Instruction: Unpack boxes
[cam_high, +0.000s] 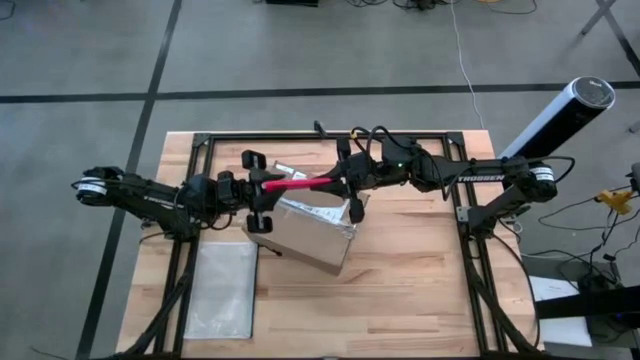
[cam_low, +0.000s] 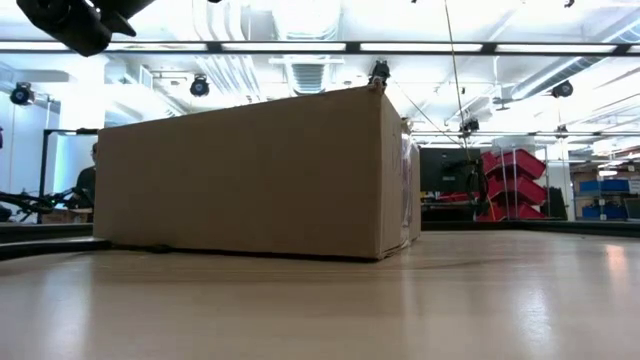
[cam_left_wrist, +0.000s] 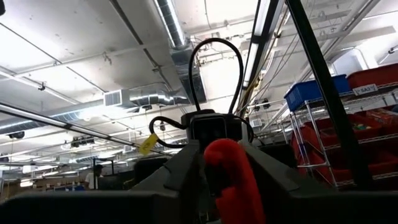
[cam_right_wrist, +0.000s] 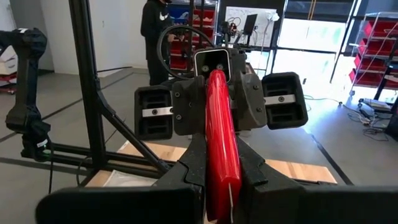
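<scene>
Pouch (cam_high: 222, 288): flat, translucent grey-white, rectangular; lies on the pale wood-plank table (cam_high: 420, 290) at its left front, close to the box.
Left gripper (cam_high: 262, 186): above the table's left half; its dark fingers close around the left end of the red knife, with wide black pads standing out to either side in the right wrist view.
Knife (cam_high: 296, 182): slim, glossy red plastic, held level in the air between the two grippers, over the box's back edge.
Box (cam_high: 314, 230): brown corrugated cardboard, matte, block-shaped, with a white label and shiny clear tape on top; rests near the table's middle, turned at an angle, and fills the low view.
Right gripper (cam_high: 338, 180): just right of the knife's middle, fingers clamped on the knife's right end.
Frame (cam_high: 470, 225): black metal rails around the table.
Person (cam_right_wrist: 155, 31): in dark clothing, standing beyond the table.
</scene>
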